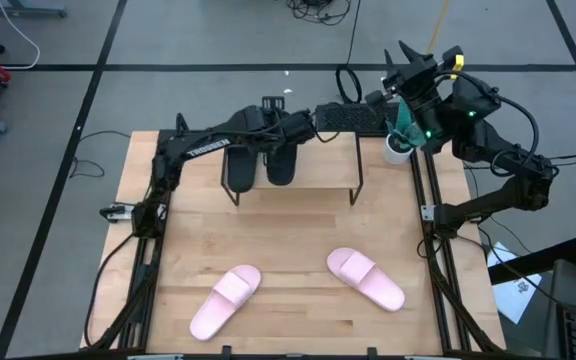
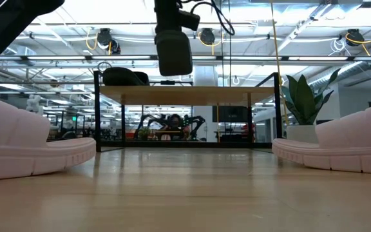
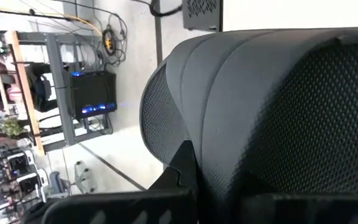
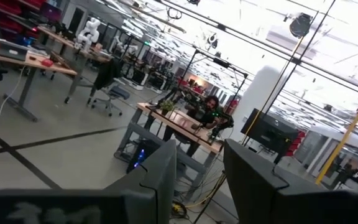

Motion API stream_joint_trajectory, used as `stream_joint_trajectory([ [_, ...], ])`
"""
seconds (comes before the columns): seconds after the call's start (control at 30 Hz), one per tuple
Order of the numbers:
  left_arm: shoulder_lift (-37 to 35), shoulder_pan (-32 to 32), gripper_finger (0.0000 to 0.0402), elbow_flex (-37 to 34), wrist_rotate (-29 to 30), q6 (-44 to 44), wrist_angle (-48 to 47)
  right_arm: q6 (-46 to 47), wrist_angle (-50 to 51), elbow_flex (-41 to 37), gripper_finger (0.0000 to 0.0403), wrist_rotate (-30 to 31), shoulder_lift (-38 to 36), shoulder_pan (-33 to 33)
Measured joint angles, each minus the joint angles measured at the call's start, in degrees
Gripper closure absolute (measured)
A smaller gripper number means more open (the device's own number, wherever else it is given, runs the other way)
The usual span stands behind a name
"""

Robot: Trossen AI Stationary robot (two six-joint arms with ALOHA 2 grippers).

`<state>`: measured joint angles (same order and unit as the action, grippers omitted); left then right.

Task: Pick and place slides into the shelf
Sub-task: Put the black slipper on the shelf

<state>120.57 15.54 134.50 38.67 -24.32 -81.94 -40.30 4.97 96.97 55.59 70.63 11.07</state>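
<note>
High view: we see the left gripper (image 1: 286, 128) at upper centre, above the shelf (image 1: 328, 160), pinching a black slide (image 1: 280, 165) that hangs toe-down over the plank; a second black slide (image 1: 239, 168) lies just left of it on the shelf. Two pink slides (image 1: 225, 300) (image 1: 366, 278) lie apart on the table (image 1: 288, 240) at lower centre. The right gripper (image 1: 405, 62), upper right, waits off the table, fingers spread
</note>
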Motion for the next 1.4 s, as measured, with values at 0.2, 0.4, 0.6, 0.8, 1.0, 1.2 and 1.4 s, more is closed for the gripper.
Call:
stream_joint_trajectory([
  [0.2, 0.4, 0.1, 0.0401, 0.0, -0.1, 0.9, 1.2, -1.2, 0.1, 0.0, 0.0277, 0.0, 0.0, 0.0],
  [0.4, 0.4, 0.1, 0.0401, -0.4, -2.3, 3.0, 2.5, -1.5, 0.0, 0.0, 0.0277, 0.0, 0.0, 0.0],
  [0.6, 0.5, 0.2, 0.0401, -4.3, -2.2, 2.4, 3.3, -2.4, 0.0, 0.0, 0.0277, 0.0, 0.0, 0.0],
  [0.8, 0.4, 0.2, 0.0402, -7.4, 0.3, 1.1, 6.6, -2.6, 0.1, 0.0, 0.0277, 0.0, 0.0, 0.0],
  [1.0, 0.4, 0.4, 0.0401, -8.8, 0.0, 1.1, 7.3, -2.8, 0.9, 0.0, 0.0277, 0.1, 0.0, 0.0],
  [1.2, 0.4, 1.2, 0.0401, -9.4, 0.2, 1.8, 7.1, -3.1, 1.3, 0.0, 0.0277, 0.1, 0.0, 0.0],
  [1.4, 0.2, 1.0, 0.0401, -9.4, 0.0, 1.2, 7.1, -4.1, 1.3, 0.0, 0.0277, 0.1, 0.0, 0.0],
])
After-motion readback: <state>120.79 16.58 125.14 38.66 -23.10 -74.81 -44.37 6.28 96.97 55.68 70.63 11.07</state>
